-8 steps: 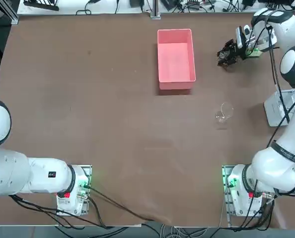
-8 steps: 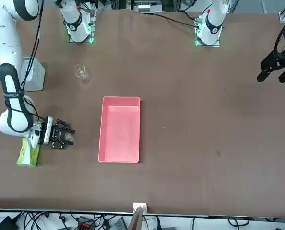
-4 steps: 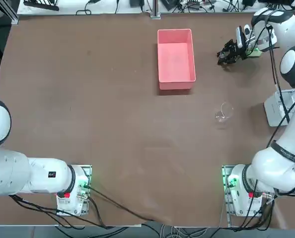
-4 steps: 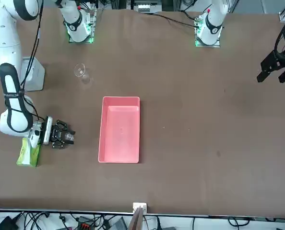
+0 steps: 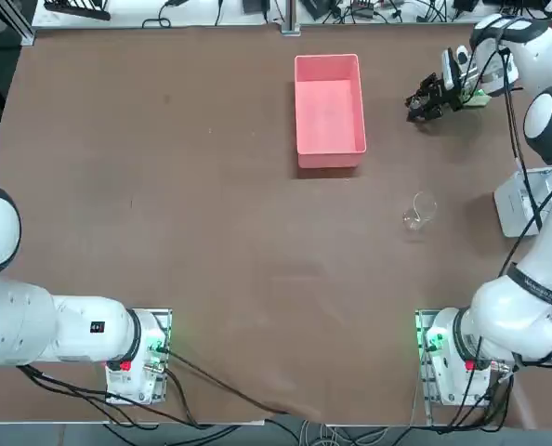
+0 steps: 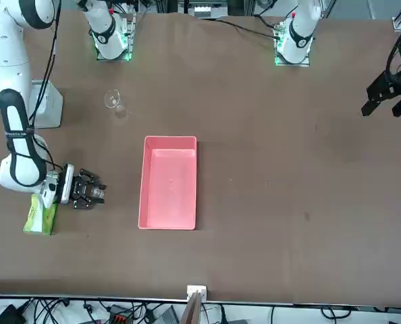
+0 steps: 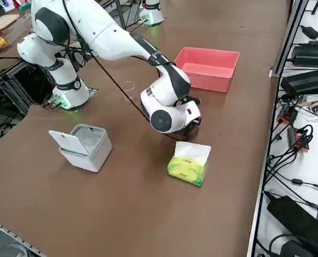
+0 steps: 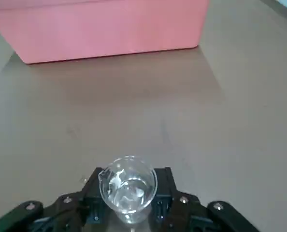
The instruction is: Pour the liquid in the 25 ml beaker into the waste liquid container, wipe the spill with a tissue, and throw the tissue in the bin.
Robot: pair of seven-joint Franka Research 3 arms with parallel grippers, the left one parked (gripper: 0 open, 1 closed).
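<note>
the right pincer pinches the 25 ml beaker between its 2 fingers, upright, over the brown table. the pink waste liquid container lies near, apart from it. a green tissue pack sits just behind the wrist.

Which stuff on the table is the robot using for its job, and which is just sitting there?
For the job:
- 25 ml beaker, held in the right gripper
- pink waste liquid container
- white bin, lid open

Just sitting:
- larger glass vessel
- green tissue pack
</note>
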